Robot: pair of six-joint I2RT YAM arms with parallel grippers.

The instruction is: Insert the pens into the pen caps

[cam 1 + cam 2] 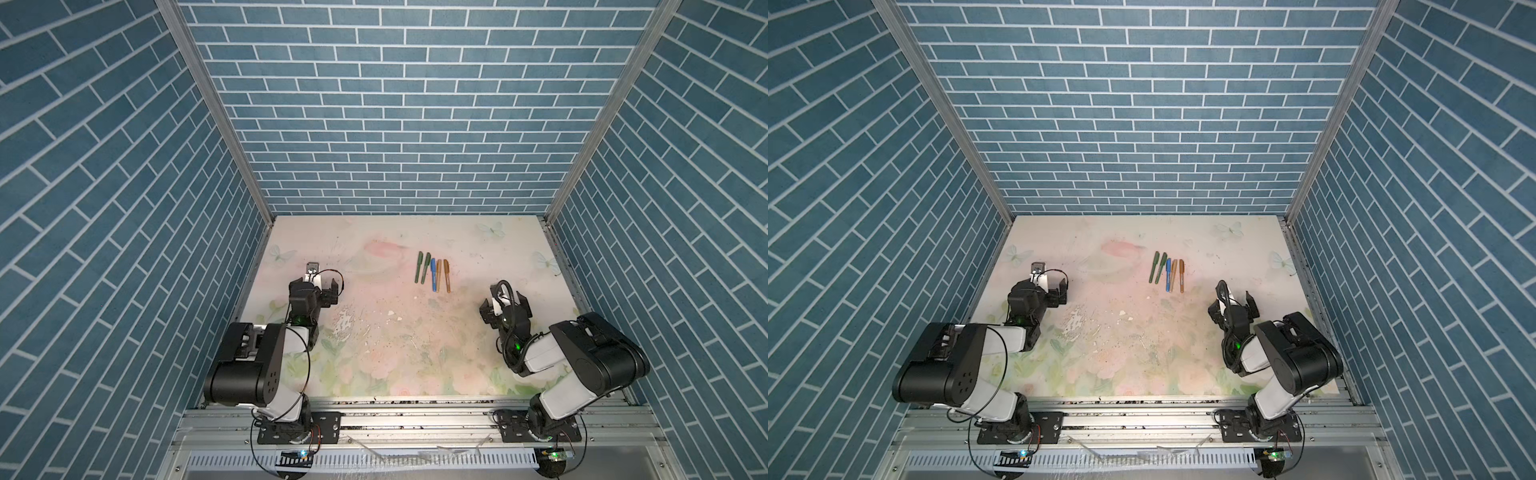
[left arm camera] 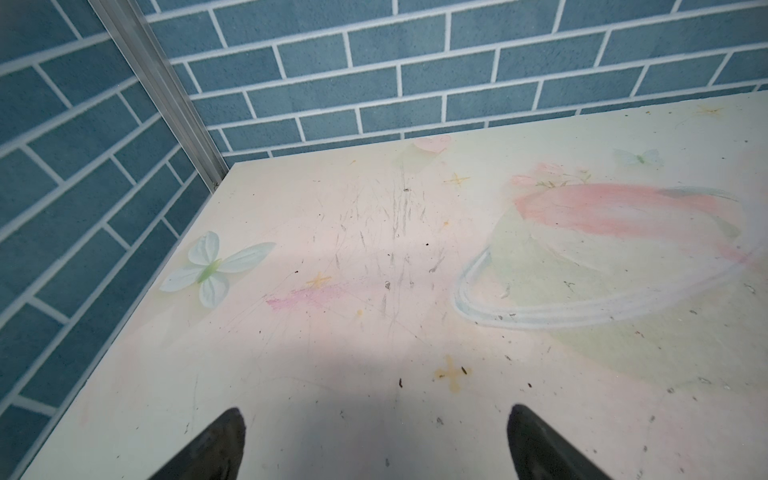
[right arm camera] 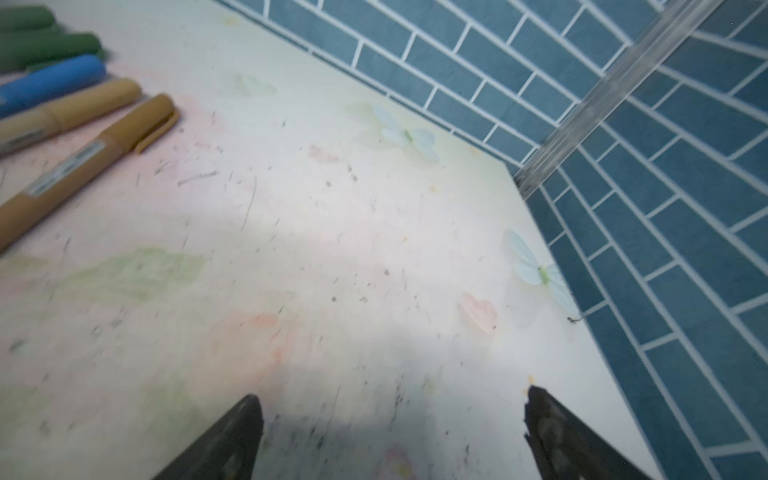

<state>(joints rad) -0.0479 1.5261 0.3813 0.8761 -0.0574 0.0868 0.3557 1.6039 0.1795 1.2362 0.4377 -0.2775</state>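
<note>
Five pens lie side by side on the floral table, right of centre toward the back. In both top views they are two dark green pens [image 1: 419,268] [image 1: 1153,268], a blue pen [image 1: 434,275] [image 1: 1168,275] and two golden-brown pens [image 1: 446,276] [image 1: 1181,276]. The right wrist view shows a pen cap [image 3: 145,120] with a clip seated on the nearest golden-brown pen [image 3: 62,183]; the blue pen [image 3: 54,85] and a green pen [image 3: 45,45] look capped too. My left gripper [image 1: 316,286] [image 2: 376,415] stands open over bare table at the left. Short of the pens, my right gripper [image 1: 505,301] [image 3: 392,397] is open and empty.
Blue brick-pattern walls [image 1: 395,124] enclose the table on three sides, with metal corner posts [image 1: 216,112]. The table mat [image 1: 374,332] is scuffed and speckled with small debris. An aluminium rail [image 1: 415,419] runs along the front edge, where both arm bases are mounted.
</note>
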